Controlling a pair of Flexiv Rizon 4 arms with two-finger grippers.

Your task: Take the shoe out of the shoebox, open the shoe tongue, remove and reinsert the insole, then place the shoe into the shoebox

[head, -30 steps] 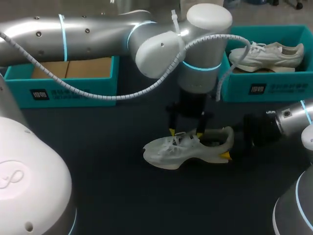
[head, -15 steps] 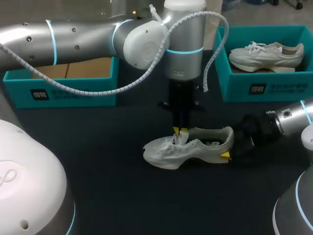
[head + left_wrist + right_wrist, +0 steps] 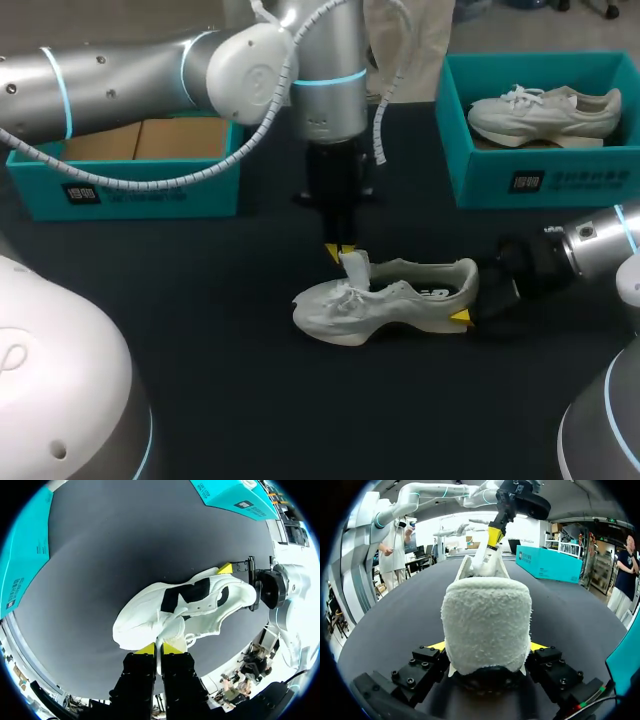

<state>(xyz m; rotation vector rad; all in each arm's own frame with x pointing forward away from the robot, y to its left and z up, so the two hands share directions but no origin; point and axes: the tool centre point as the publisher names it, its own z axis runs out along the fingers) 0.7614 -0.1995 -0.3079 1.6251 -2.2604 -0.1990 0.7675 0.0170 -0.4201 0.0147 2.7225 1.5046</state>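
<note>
White low-top sneaker (image 3: 400, 305) with a thick pale sole stands on the dark matte tabletop (image 3: 200, 330) between my two arms, toe toward my left and heel toward my right, out of both boxes; my left claw (image 3: 340, 251) comes straight down over the laces, its yellow tips drawn almost together with only the sneaker's soft white tongue (image 3: 354, 268) between them, so I read it as pinched tight on that tongue, which stands upright above the lacing; the left wrist view confirms it, with the left claw (image 3: 159, 648) showing a thin white strip of tongue (image 3: 159, 652) squeezed between both pads and the sneaker (image 3: 190, 605) lying just ahead of them; my right claw (image 3: 468, 302) reaches in low from the right and has the heel; in the right wrist view its fingers (image 3: 487, 647) stand wide apart, one yellow tip against each side of the fuzzy heel collar of the sneaker (image 3: 487, 622), so it grips the sneaker from two sides; behind, at my right, a teal open-topped shoebox (image 3: 600, 178) holds a second white lace-up sneaker (image 3: 545, 110); at my left a matching teal shoebox with a brown cardboard floor (image 3: 150, 192) sits well apart from the sneaker.
</note>
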